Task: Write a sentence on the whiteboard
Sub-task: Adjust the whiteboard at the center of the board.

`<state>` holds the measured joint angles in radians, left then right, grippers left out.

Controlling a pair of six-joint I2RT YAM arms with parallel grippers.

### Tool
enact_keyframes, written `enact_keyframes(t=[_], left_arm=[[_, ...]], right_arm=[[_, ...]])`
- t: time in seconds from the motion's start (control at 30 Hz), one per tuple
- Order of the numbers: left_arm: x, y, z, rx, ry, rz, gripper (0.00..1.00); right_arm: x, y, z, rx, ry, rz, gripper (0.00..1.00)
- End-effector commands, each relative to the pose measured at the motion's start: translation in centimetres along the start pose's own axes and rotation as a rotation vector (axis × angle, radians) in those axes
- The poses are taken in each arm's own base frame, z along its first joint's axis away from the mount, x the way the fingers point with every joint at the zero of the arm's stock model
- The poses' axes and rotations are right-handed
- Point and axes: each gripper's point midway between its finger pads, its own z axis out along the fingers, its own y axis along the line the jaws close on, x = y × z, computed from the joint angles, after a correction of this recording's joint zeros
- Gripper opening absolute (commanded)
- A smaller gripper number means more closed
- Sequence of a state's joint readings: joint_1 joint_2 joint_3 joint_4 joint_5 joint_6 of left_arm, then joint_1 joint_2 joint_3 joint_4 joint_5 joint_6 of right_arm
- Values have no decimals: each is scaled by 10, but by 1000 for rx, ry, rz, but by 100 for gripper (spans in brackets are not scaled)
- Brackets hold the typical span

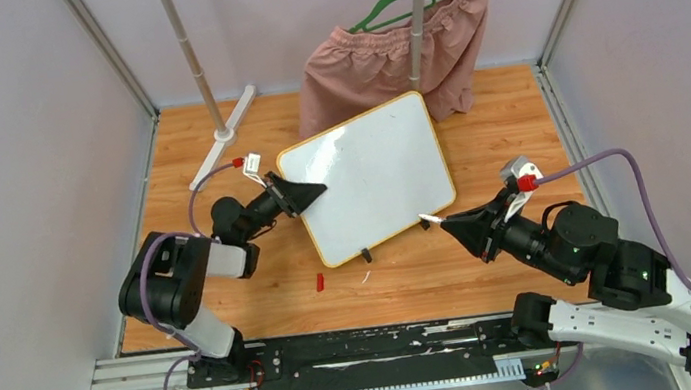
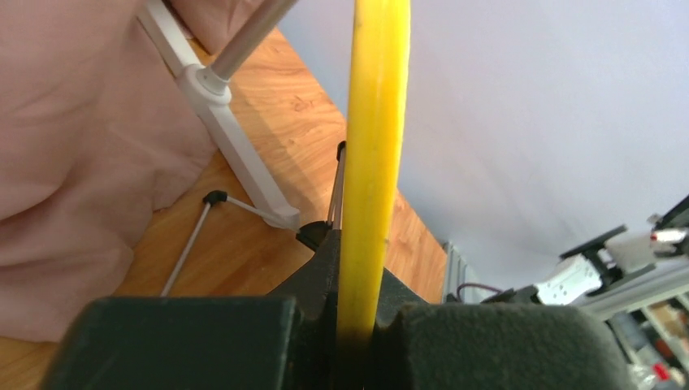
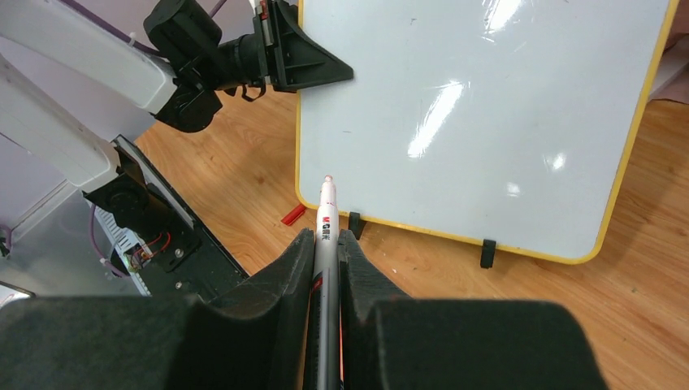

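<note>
**Board pinched at its side, marker aimed at its near edge**

The left hand is pressed onto the board, its fingers pinching the yellow rim on the side nearest that hand. The board stands at a slant on the worktop, away from those fingertips. The right hand pinches a marker, and the board stands just ahead of it, with the marker tip at the board's near edge. Whether the tip touches cannot be told.

The top view alone shows both arms at once, with a pink garment beyond the board's far edge. The left wrist view shows only the rim running upright between the fingers, not the board's face. The right wrist view shows that white face streaked with glare, the two black feet along the near edge, and a red cap on the worktop just left of the marker tip.
</note>
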<state>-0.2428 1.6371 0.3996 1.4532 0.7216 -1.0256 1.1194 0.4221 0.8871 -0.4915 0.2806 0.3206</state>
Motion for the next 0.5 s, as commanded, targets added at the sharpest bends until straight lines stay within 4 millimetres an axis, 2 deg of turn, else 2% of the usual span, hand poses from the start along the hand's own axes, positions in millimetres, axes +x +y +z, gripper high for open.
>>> enact_keyframes(t=[0.0,0.27,0.47], left_arm=[[26,-20,0,39,103,132,0],[44,-18,-9,-69,183,238,0],[62,-14,-20,-120,230,182,0]], right_arm=[[-2,0,-3,-11,-21,0,0],[-1,0,-8,-19,-29,9,0],[0,0,-9,-24,-29,8,0]])
